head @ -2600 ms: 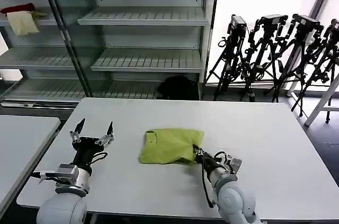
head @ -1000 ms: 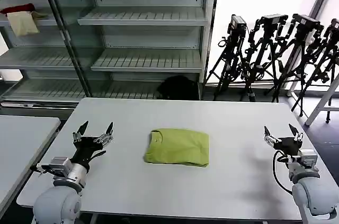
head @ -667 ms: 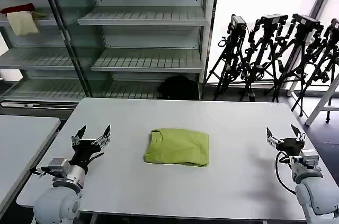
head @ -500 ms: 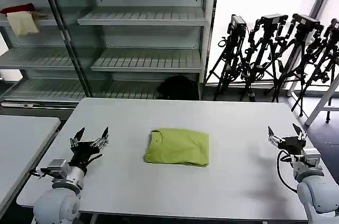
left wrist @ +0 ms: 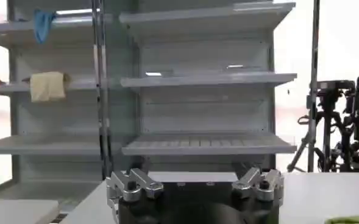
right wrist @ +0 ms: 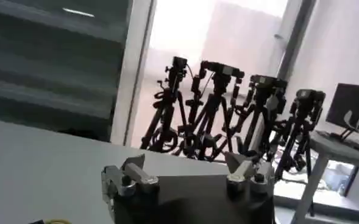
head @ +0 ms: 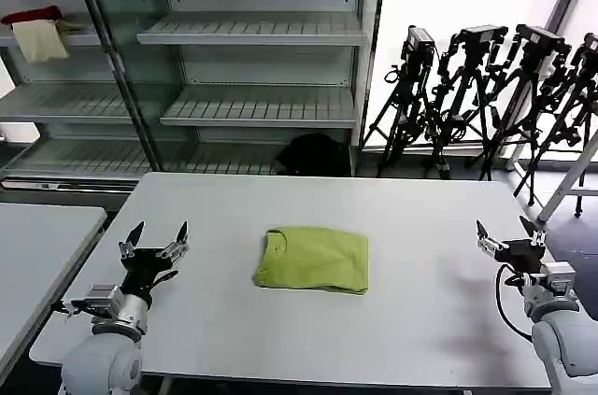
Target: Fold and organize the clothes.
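Table [head: 420, 227] with folded T-shirt [head: 313, 260]

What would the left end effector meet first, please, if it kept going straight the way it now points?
Probably nothing on the table: the open left end effector points up and away, toward the shelving behind. The folded T-shirt lies off to its side, out of that line. The shelving looks like the first obstacle, though depth is unclear.

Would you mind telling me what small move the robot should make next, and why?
Probably none beyond parking: the T-shirt lies folded in a neat rectangle mid-table, and the left pincer and right pincer hang open, well apart from it. At most, lower both arms.
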`<act>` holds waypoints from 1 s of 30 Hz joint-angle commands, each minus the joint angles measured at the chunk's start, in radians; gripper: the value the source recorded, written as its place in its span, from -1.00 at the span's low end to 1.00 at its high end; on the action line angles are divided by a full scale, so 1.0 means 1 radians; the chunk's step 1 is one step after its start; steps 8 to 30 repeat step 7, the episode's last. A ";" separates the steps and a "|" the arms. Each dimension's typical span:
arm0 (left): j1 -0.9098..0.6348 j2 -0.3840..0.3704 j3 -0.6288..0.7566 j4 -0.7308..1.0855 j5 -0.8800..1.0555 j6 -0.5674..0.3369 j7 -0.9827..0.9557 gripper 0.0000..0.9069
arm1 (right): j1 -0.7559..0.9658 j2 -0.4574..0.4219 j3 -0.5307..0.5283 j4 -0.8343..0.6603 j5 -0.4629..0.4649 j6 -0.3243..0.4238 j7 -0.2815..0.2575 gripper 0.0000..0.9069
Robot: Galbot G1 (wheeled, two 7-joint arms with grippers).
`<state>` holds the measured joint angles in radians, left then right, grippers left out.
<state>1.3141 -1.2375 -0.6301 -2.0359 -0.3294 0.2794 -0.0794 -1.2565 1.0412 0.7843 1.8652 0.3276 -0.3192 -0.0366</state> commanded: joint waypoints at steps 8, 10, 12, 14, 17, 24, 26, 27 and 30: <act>0.003 0.001 -0.003 -0.007 0.023 -0.031 -0.010 1.00 | 0.016 0.010 -0.011 -0.003 0.037 0.027 0.032 1.00; 0.003 0.001 -0.003 -0.007 0.023 -0.031 -0.010 1.00 | 0.016 0.010 -0.011 -0.003 0.037 0.027 0.032 1.00; 0.003 0.001 -0.003 -0.007 0.023 -0.031 -0.010 1.00 | 0.016 0.010 -0.011 -0.003 0.037 0.027 0.032 1.00; 0.003 0.001 -0.003 -0.007 0.023 -0.031 -0.010 1.00 | 0.016 0.010 -0.011 -0.003 0.037 0.027 0.032 1.00; 0.003 0.001 -0.003 -0.007 0.023 -0.031 -0.010 1.00 | 0.016 0.010 -0.011 -0.003 0.037 0.027 0.032 1.00; 0.003 0.001 -0.003 -0.007 0.023 -0.031 -0.010 1.00 | 0.016 0.010 -0.011 -0.003 0.037 0.027 0.032 1.00; 0.003 0.001 -0.003 -0.007 0.023 -0.031 -0.010 1.00 | 0.016 0.010 -0.011 -0.003 0.037 0.027 0.032 1.00; 0.003 0.001 -0.003 -0.007 0.023 -0.031 -0.010 1.00 | 0.016 0.010 -0.011 -0.003 0.037 0.027 0.032 1.00; 0.003 0.001 -0.003 -0.007 0.023 -0.031 -0.010 1.00 | 0.016 0.010 -0.011 -0.003 0.037 0.027 0.032 1.00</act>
